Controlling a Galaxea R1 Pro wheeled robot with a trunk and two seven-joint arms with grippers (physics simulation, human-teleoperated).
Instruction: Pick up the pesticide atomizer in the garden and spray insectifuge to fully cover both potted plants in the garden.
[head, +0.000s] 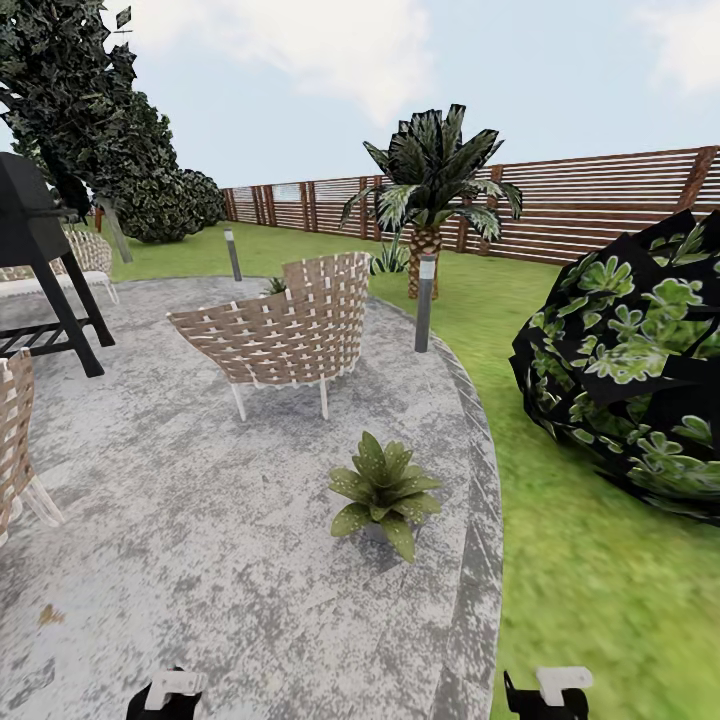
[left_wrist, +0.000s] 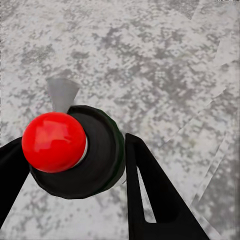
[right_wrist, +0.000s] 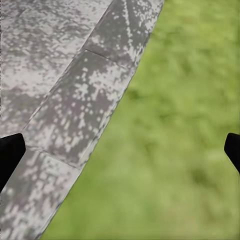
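Atomizer (left_wrist: 80, 155) pinched between the left gripper's (left_wrist: 75, 165) fingers, red knob toward the wrist camera, above the patio (head: 200, 520). One potted plant (head: 385, 492) on the patio ahead; another (head: 274, 286) behind a chair (head: 285, 335). Right gripper (right_wrist: 120, 150) spread wide over the patio edge and lawn (right_wrist: 190, 150). Both arms held low.

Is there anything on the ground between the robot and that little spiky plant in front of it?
Nothing visible: bare stone patio runs from the left claw to the potted plant. The woven chair stands behind it.
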